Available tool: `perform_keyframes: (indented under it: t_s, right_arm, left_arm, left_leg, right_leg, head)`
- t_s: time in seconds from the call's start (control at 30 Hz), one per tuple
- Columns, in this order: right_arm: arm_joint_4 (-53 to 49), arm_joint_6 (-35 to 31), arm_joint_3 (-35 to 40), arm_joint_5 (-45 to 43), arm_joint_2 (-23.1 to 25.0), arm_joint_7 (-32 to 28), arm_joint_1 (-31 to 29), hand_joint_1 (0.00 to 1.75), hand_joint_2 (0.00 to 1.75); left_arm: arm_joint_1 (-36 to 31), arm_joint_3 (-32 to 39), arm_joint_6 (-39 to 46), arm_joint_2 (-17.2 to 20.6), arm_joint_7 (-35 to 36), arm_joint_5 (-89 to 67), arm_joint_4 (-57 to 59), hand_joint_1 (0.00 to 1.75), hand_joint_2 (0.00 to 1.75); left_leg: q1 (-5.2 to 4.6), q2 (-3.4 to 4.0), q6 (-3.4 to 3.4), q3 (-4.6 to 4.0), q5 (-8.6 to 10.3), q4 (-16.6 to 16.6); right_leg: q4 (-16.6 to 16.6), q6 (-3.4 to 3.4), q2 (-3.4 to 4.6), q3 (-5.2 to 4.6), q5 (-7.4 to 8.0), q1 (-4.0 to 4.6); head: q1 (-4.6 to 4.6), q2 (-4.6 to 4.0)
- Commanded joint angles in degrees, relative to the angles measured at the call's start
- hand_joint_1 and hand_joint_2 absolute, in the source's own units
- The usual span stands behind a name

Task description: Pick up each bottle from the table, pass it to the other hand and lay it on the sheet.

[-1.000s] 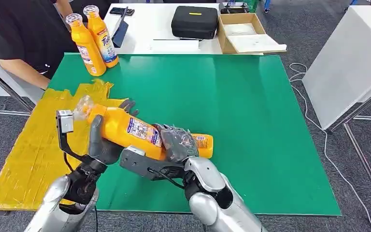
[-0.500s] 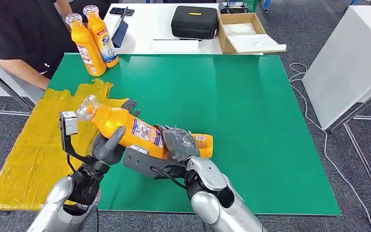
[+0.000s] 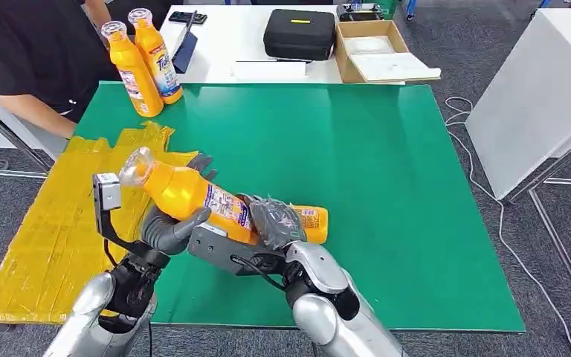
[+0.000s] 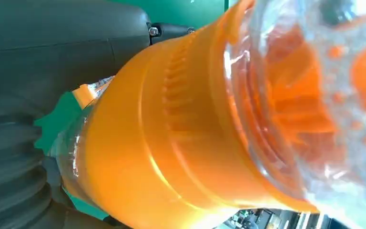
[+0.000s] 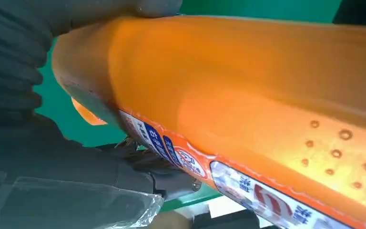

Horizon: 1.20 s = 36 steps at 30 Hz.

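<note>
printed labels on the orange bottles [image 3: 140, 62], wording unreadable

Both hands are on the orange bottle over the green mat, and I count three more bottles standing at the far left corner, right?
Not quite. The head view shows two bottles standing at that corner, not three. The rest holds: the left hand and right hand both grip the orange bottle over the green mat.

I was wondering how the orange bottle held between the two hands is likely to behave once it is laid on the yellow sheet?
The orange bottle looks rigid: it keeps its shape where the left hand and right hand grip it. Its round body may roll on the yellow sheet, though the sheet's wrinkles could check that. The glossy plastic probably slips easily in the fingers.
</note>
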Motion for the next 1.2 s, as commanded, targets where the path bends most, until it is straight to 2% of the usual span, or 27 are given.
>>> perform_keyframes:
  t_s: [0.03,0.07,0.1,0.13,0.3,0.5,0.73,0.77,0.9,1.07,1.13,1.17,1.2]
  right_arm:
    - [3.16,0.66,0.71,-0.23,0.31,0.17,-2.53,1.75,1.75]
    - [3.25,0.66,0.77,-0.34,0.37,0.27,-2.57,1.75,1.75]
    - [3.24,0.65,0.79,-0.39,0.37,0.31,-2.57,1.75,1.75]
    - [3.23,0.65,0.81,-0.50,0.37,0.38,-2.55,1.75,1.75]
    - [3.61,0.61,1.06,-1.01,0.21,0.54,-2.91,1.75,1.75]
    - [4.90,0.73,1.53,-1.79,0.53,0.29,-3.92,1.75,1.75]
    - [5.42,0.83,1.15,-2.29,0.41,0.42,-4.51,1.75,1.75]
    - [5.54,0.71,0.67,-2.34,0.42,0.43,-4.50,1.75,1.75]
    - [5.98,0.72,-0.05,-2.35,0.67,0.41,-4.58,1.75,1.75]
    - [6.06,0.18,-0.62,-2.22,0.27,0.08,-4.26,1.75,1.75]
    - [3.47,-2.82,-1.17,-1.80,-1.04,-1.47,-2.93,1.17,1.75]
    - [1.52,-4.64,-1.32,-1.36,-2.10,-2.51,-1.93,0.00,0.00]
    - [-1.41,-6.09,-1.67,-1.13,-3.46,-3.65,-0.88,0.00,0.00]
  left_arm:
    - [-0.78,-3.35,-0.08,-0.06,0.10,0.05,1.00,0.00,1.75]
    - [-0.90,-3.39,-0.10,-0.33,-0.02,0.31,1.04,0.03,1.75]
    - [-0.91,-3.36,-0.10,-0.43,-0.08,0.42,1.02,0.84,1.75]
    - [-1.11,-3.52,-0.14,-0.63,-0.10,0.46,0.89,1.75,1.75]
    - [-1.71,-3.55,-0.20,-1.09,0.01,2.03,0.92,1.75,1.75]
    - [-0.33,-4.05,-4.01,-1.00,2.94,13.89,0.96,1.75,1.75]
    - [-1.76,-4.76,-3.89,-1.99,3.10,15.56,0.94,1.75,1.75]
    - [-1.92,-4.88,-3.77,-2.33,3.55,16.10,0.86,1.75,1.75]
    - [-1.90,-5.14,-3.94,-2.70,4.43,18.05,0.83,1.75,1.75]
    - [-0.17,-2.48,-6.44,-2.66,5.16,25.93,-0.10,1.75,1.75]
    - [0.66,0.92,-6.81,-2.17,3.88,27.68,-0.73,1.75,1.75]
    - [1.11,3.23,-6.80,-1.72,3.14,27.61,-0.98,1.75,1.75]
    - [1.54,6.07,-7.57,-1.79,3.40,28.22,-1.00,1.75,1.75]
  left_leg:
    - [-0.04,-0.05,-0.03,0.14,-0.03,-0.02]
    - [-0.05,-0.05,-0.06,0.30,-0.11,0.01]
    - [-0.03,-0.05,-0.04,0.14,-0.04,-0.01]
    - [-0.02,-0.05,-0.03,0.10,-0.02,-0.02]
    - [-0.03,-0.10,-0.05,0.22,-0.08,0.02]
    - [-0.04,-0.04,-0.06,0.30,-0.11,0.01]
    - [-0.04,-0.07,-0.03,0.18,-0.05,0.00]
    - [-0.07,-0.09,-0.06,0.44,-0.17,0.05]
    - [-0.02,-0.16,-0.02,0.15,-0.03,0.01]
    - [-0.03,-0.08,-0.03,0.15,-0.03,-0.02]
    - [-0.06,-0.07,-0.04,0.33,-0.11,0.00]
    - [-0.02,-0.03,-0.03,0.18,-0.05,-0.03]
    - [-0.02,-0.04,-0.04,0.25,-0.08,-0.02]
  right_leg:
    - [-0.01,0.02,-0.07,0.14,-0.05,-0.04]
    - [0.01,0.04,-0.09,0.31,-0.13,-0.04]
    - [-0.01,0.02,-0.07,0.16,-0.05,-0.03]
    - [-0.02,0.02,-0.07,0.12,-0.03,-0.02]
    - [0.01,0.04,-0.13,0.25,-0.10,-0.03]
    - [0.00,0.04,-0.08,0.31,-0.12,-0.04]
    - [0.00,0.04,-0.10,0.20,-0.07,-0.04]
    - [0.02,0.09,-0.15,0.47,-0.18,-0.07]
    - [-0.03,0.05,-0.19,0.20,-0.07,-0.02]
    - [-0.04,0.03,-0.11,0.17,-0.05,-0.03]
    - [-0.02,0.05,-0.11,0.34,-0.12,-0.06]
    - [-0.06,0.03,-0.06,0.19,-0.05,-0.01]
    - [-0.06,0.04,-0.08,0.27,-0.09,-0.02]
  head:
    - [-0.02,0.00]
    - [-0.02,0.00]
    - [-0.02,0.00]
    - [-0.02,0.00]
    - [0.00,0.00]
    - [0.00,0.00]
    - [-0.02,0.00]
    - [-0.02,0.00]
    - [-0.02,0.00]
    - [-0.02,0.00]
    - [-0.02,0.00]
    - [-0.02,0.00]
    - [-0.02,0.00]
